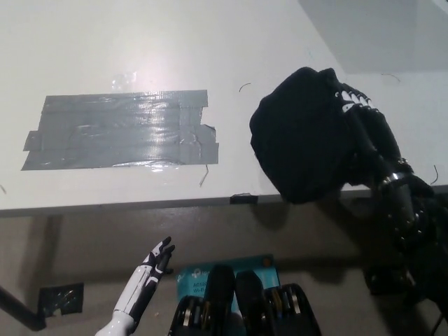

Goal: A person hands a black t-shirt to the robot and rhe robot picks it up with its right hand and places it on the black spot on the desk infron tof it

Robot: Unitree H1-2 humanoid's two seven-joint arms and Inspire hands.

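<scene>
Black t-shirt [301,136]: bunched in my closed right hand [353,105] over the desk's [231,42] near edge, not yet on the tape patch [119,131]; left hand [155,260] open below.

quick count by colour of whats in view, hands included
black: 2, the t-shirt and the right hand holding it
white: 2, the left hand low below the desk edge, and the desk
grey: 1, the tape patch on the desk
teal: 1, the box below the desk
total: at least 6
</scene>
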